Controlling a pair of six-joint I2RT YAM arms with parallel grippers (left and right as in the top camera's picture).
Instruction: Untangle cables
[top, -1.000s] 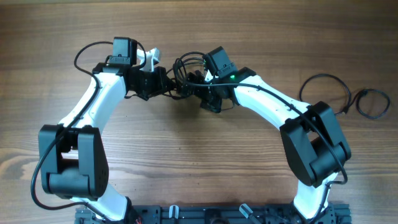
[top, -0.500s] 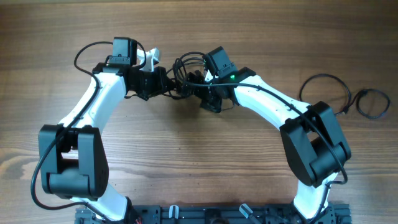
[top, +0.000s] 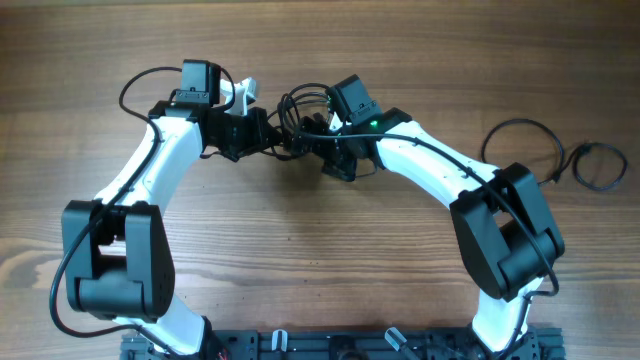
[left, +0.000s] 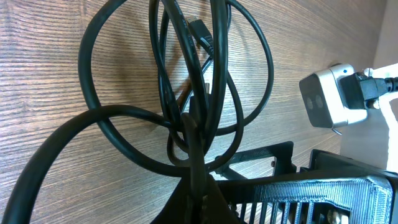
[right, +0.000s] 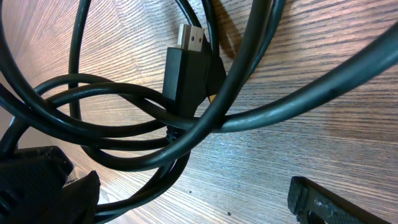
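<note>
Wood-grain table (top: 330, 260) fills your overhead view, and both arms reach toward the far middle, where the cables (top: 296, 103) sit in a small black bundle. Your left gripper (top: 283, 142) and right gripper (top: 316, 138) meet at the near edge of that bundle, almost touching each other. Well apart, at the right edge, a coiled cable (top: 597, 166) lies alone. From your left wrist, the cables (left: 124, 118) spread as overlapping loops held up above the wood. The left gripper (left: 194, 186) is clamped tight on one strand where the loops cross, and a plug (left: 202, 36) lies among the loops near the top. From your right wrist, a plug (right: 186, 68) lies between thick strands of the cables (right: 112, 124), its metal tip pointing up the picture. Your right gripper (right: 186, 199) stands spread wide with nothing between its fingers (right: 336, 202), just over the tangle.
</note>
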